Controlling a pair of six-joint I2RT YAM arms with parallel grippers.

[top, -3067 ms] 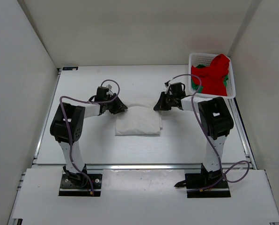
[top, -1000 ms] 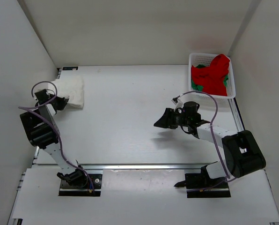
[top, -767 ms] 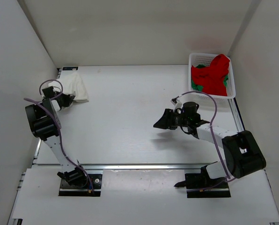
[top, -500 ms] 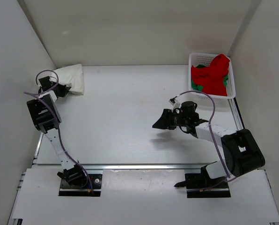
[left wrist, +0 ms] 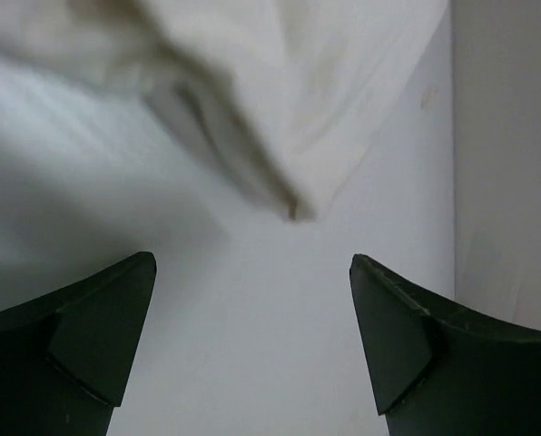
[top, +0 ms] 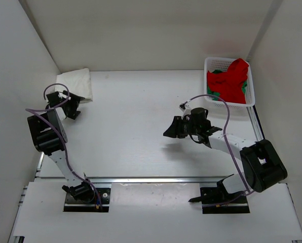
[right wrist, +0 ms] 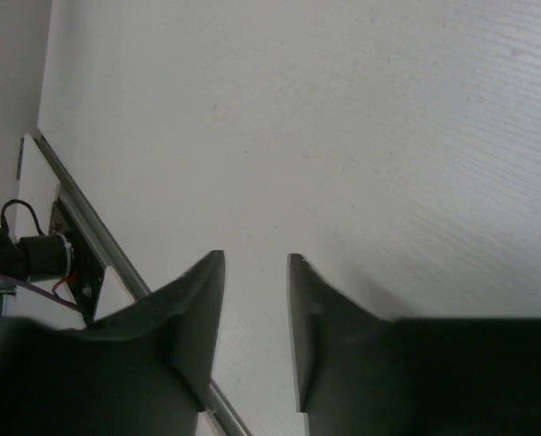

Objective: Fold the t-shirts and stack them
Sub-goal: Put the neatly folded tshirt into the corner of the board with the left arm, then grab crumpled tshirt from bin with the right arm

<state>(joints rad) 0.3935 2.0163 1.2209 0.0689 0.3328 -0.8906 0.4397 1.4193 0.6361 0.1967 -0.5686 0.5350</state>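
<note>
Backed my left gripper (left wrist: 250,262) off the white shirt (left wrist: 280,82); jaws wide apart, shirt just ahead, not touching. Right gripper (right wrist: 255,259): narrow gap, empty.

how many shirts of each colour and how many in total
white t-shirt: 1, folded, at the far left
red t-shirt: 1, in the basket
green t-shirt: 1, in the basket, mostly under the red one
total: 3
</note>
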